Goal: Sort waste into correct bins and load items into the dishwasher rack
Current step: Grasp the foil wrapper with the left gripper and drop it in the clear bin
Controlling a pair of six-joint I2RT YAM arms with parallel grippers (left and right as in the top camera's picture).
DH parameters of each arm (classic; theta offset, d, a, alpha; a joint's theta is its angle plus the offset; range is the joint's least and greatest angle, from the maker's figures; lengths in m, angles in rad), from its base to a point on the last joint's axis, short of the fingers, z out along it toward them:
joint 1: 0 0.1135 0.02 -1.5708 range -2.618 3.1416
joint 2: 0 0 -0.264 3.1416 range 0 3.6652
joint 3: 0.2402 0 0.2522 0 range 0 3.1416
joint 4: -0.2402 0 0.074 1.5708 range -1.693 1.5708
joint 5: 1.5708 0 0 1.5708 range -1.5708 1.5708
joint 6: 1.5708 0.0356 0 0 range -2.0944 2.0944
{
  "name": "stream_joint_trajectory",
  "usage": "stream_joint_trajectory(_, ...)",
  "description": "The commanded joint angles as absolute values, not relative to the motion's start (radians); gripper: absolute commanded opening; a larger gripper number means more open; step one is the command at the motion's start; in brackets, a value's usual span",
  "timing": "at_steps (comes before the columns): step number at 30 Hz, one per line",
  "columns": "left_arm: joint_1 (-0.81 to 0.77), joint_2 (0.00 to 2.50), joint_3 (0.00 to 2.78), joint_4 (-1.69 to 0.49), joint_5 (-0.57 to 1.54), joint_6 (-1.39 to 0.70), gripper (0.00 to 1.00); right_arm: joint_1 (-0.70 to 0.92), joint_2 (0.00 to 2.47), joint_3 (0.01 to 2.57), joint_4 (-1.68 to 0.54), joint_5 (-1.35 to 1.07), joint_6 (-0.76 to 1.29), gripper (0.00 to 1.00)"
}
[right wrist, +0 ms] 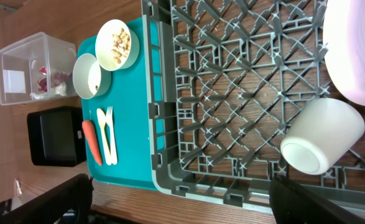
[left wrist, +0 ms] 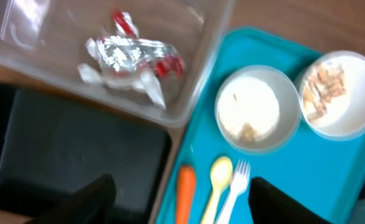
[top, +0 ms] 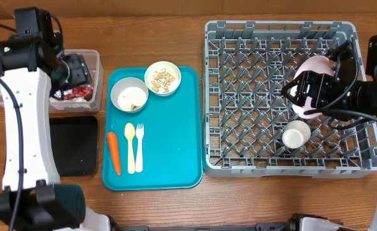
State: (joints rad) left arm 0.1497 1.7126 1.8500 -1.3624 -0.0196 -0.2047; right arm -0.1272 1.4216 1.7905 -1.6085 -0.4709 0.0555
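Note:
The crumpled red-and-silver wrapper (left wrist: 132, 57) lies in the clear tub (top: 96, 64), with a white crumpled piece (left wrist: 152, 89) against it. My left gripper (top: 72, 69) hangs over the tub, open and empty (left wrist: 182, 202). The black tray (top: 72, 146) is empty. On the teal tray (top: 169, 141) are a bowl with rice (top: 129, 95), a bowl with nut scraps (top: 162, 77), the carrot (top: 113, 153), a yellow spoon (top: 130, 147) and a white fork (top: 139, 146). The grey rack (top: 239, 96) holds the pink plate (top: 315, 66) and white cup (top: 296, 135). My right gripper (top: 307, 96) is open above the rack (right wrist: 182, 199).
Bare wooden table runs along the front edge and between the teal tray and the rack. The rack's left cells are unoccupied. The left arm's white link stretches over the table's left side beside the black tray.

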Motion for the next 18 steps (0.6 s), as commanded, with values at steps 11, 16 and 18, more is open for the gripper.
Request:
stream_joint_trajectory(11, 0.075, 1.536, 1.946, -1.473, -0.019, -0.271, 0.70, 0.148, 1.416, 1.749, -1.503, -0.455, 0.196, 0.80)
stream_joint_trajectory(16, 0.193, 1.399, 2.035, -1.595, -0.070, -0.362, 0.81, 0.389, 1.428, 1.687, -1.372, -0.206, 0.435, 0.81)
stream_joint_trajectory(18, 0.248, 1.341, 2.045, -1.619, -0.070, -0.380, 0.87, 0.485, 1.450, 1.660, -1.320, -0.157, 0.494, 0.80)
